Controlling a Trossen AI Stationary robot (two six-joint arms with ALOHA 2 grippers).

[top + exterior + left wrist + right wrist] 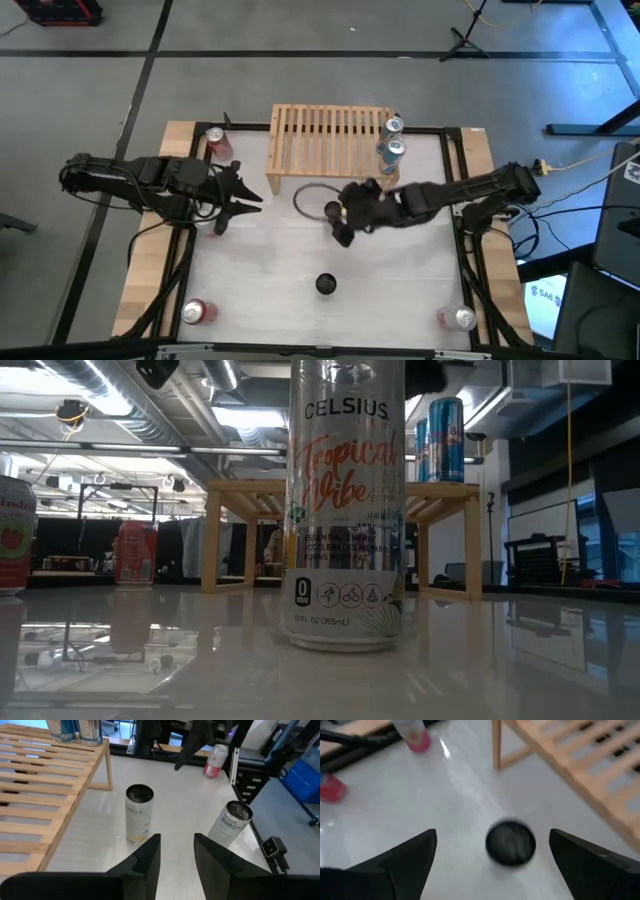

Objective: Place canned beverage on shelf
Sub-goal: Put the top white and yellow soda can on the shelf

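Step in hand: pre-grasp. The right gripper (pixel 493 834) hovers over the white canned beverage with a dark top (pixel 510 842), which stands upright on the table just in front of the low light-wood slatted shelf (pixel 325 140). Its fingers are spread wide and hold nothing, with the can below and between them.

Two blue cans (pixel 391 140) already stand at the shelf's right end; the rest of the slats are free.

The left gripper (pixel 177 836) waits off the shelf's left front corner, fingers a little apart and empty.

Other cans stand farther in front of the shelf, among them a white Celsius can (pixel 347 510).

Judged next move: drop the right gripper around the can body, close on it and lift it clear of the shelf's front edge. Set it upright on the free slats beside the blue cans without knocking them.
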